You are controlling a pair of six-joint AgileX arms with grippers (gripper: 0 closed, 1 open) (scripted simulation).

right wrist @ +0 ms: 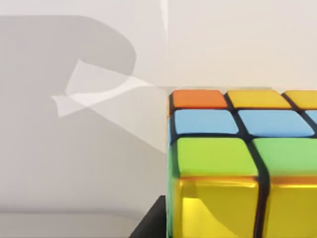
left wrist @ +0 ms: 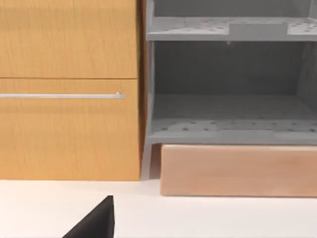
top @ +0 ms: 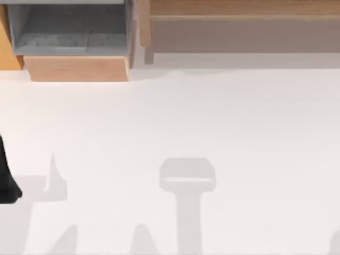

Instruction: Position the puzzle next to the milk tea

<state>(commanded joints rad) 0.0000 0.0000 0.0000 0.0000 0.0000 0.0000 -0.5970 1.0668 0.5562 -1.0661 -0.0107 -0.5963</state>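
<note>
- Spreading wide and smooth, the white counter [top: 223, 117] carries soft grey shadows near the top view's lower edge.
- Along its far edge stands a wood-grain cabinet [left wrist: 69, 89], flat-fronted, with a thin metal rail [left wrist: 59, 95] across it.
- Beside the cabinet sits a grey speckled shelf unit [left wrist: 228, 131] with boxy open bays, set on a pale wooden plinth [left wrist: 237, 171].
- To the right, in the top view, runs a long tan wooden ledge [top: 239, 26].
- Left arm [top: 6, 180]: a black shape at the counter's left edge, parked; a black wedge, part of the left end effector [left wrist: 94, 223], shows in its wrist view, and I cannot tell how its fingers stand.
- Puzzle [right wrist: 237, 163]: a glossy cube of rounded tiles, orange, yellow, blue and green in a black grid, close before the right wrist camera above the counter; whether the right end effector pinches it I cannot tell.
</note>
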